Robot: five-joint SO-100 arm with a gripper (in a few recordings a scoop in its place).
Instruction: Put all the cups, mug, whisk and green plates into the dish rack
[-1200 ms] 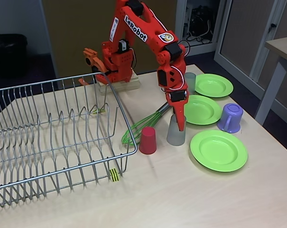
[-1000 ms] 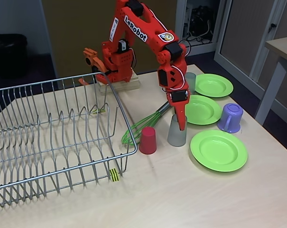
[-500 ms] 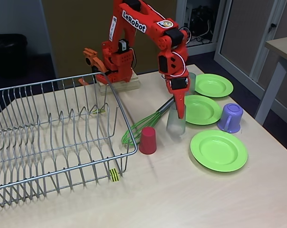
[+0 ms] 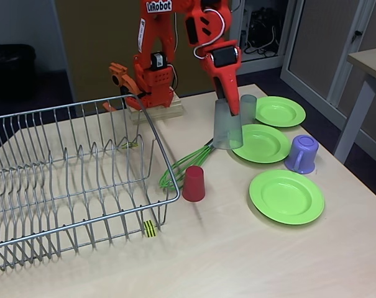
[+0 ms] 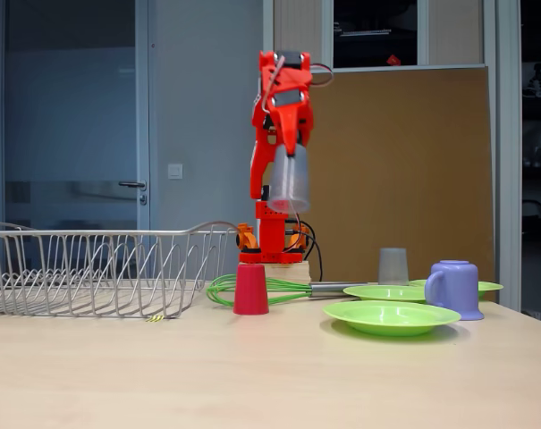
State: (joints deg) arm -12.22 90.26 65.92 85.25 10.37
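My gripper (image 4: 229, 107) (image 5: 289, 161) is shut on a translucent grey cup (image 4: 225, 127) (image 5: 289, 181), which hangs upside down well above the table. An upside-down red cup (image 4: 193, 183) (image 5: 250, 289) stands on the table below, beside the green whisk (image 4: 183, 166) (image 5: 224, 288). A second grey cup (image 4: 248, 107) (image 5: 393, 265) stands further back. Three green plates (image 4: 279, 112) (image 4: 262, 144) (image 4: 286, 197) lie to the right, with the purple mug (image 4: 301, 154) (image 5: 454, 288) among them. The wire dish rack (image 4: 63, 180) (image 5: 91, 268) sits at the left with nothing in it.
The arm's orange base (image 4: 151, 84) stands on a wooden block behind the rack's far corner. A yellow-black tag (image 4: 150, 228) marks the rack's front. Bare tabletop (image 4: 237, 261) stretches along the front. Another table's leg (image 4: 355, 118) is at the far right.
The gripper has risen with the grey cup, lifting it off the table from beside the red cup to well above the whisk handle. Everything else stayed put.
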